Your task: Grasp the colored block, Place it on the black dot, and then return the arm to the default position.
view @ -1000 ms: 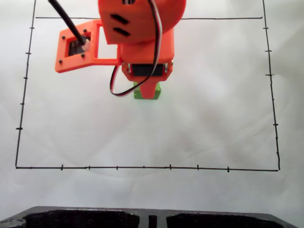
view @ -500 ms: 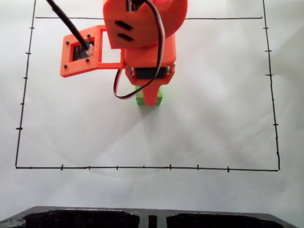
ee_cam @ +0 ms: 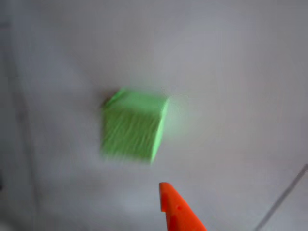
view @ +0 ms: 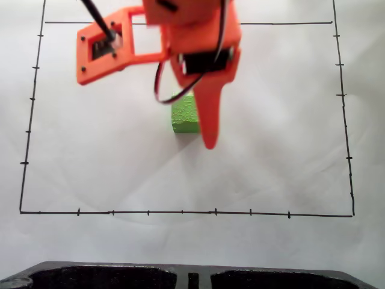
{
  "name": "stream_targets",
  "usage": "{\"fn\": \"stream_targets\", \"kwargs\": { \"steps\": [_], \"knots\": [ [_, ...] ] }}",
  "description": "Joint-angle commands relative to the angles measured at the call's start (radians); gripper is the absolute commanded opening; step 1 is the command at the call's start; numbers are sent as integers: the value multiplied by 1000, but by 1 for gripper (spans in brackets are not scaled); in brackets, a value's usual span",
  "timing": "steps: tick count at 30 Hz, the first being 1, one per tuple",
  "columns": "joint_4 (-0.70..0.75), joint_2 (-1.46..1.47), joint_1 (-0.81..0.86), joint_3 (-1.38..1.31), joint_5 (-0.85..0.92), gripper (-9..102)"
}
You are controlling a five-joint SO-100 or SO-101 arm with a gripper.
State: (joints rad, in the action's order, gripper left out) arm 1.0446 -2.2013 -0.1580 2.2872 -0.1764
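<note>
On white sheet: green block [view: 184, 114] resting free; end effector [view: 207, 135] just beside, grip state unclear.

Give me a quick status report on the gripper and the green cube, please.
Gripper clear of the cube, holding nothing; jaw state unclear. Green cube resting on the white sheet, not gripped. Black dot not identifiable. Nothing in the way.

A white table surface [view: 283, 150], marked with a hand-drawn black border line [view: 180, 212] with tick marks, carries a single bright green block [view: 184, 114] inside the rectangle in the fixed view. In the blurred wrist view, the block [ee_cam: 132, 130] rests flat on the same pale surface.
</note>
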Motion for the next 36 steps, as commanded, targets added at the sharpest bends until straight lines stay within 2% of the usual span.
{"fn": "stream_targets", "kwargs": {
  "steps": [1, 10, 21, 24, 36],
  "knots": [
    [51, -150, -2, 0, 37, 48],
    [141, -497, 31, 95, 184, 43],
    [225, -842, 98, 321, 235, 16],
    [206, -894, 110, 379, 224, 1],
    [66, -1065, 140, 592, 189, 0]
  ]
}}
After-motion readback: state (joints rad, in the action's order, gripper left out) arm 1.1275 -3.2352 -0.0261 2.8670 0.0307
